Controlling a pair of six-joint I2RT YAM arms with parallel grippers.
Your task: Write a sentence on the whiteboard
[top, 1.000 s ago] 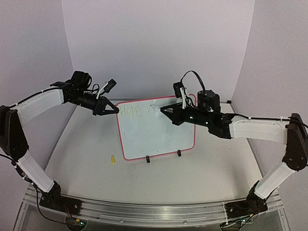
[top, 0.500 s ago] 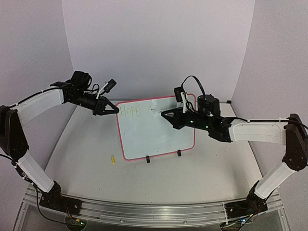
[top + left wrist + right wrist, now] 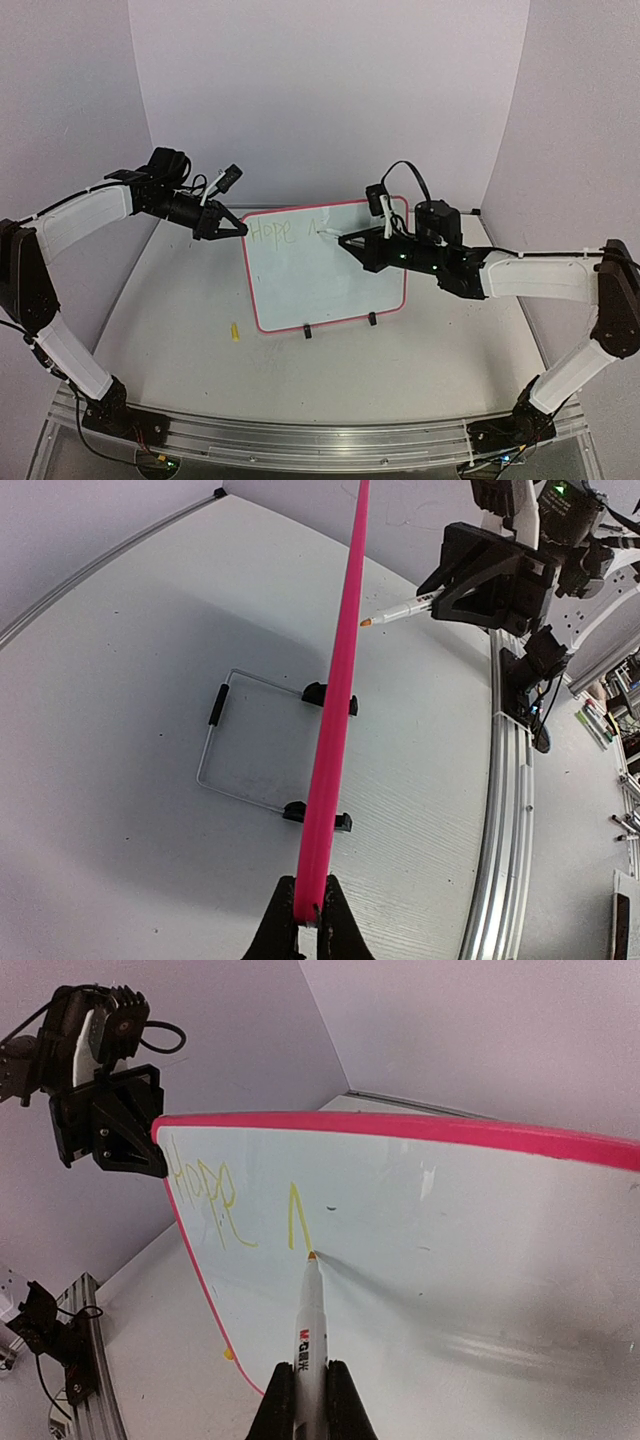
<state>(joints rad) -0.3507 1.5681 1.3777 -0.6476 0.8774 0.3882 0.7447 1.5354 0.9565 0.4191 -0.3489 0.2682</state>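
The whiteboard [image 3: 325,285] with its red-pink frame stands upright on two black clip feet [image 3: 308,331] at mid-table. "Hope" [image 3: 270,232] is written in faint yellow-green at its top left, with a two-stroke peak [image 3: 297,1215] after it. My left gripper [image 3: 240,229] is shut on the frame's upper left corner; the left wrist view shows the pink frame edge [image 3: 340,680] between the jaws [image 3: 308,920]. My right gripper [image 3: 350,240] is shut on a white marker [image 3: 311,1330]. The marker's tip touches the board at the foot of the peak's right stroke.
A small yellow marker cap [image 3: 235,331] lies on the table left of the board's lower corner. A wire stand [image 3: 225,740] lies flat behind the board. An aluminium rail [image 3: 300,430] runs along the near edge. Walls close in the back and sides.
My right gripper has moved the marker tip down the board, adding the second stroke of the peak after "Hope". The left gripper and the board have not moved.
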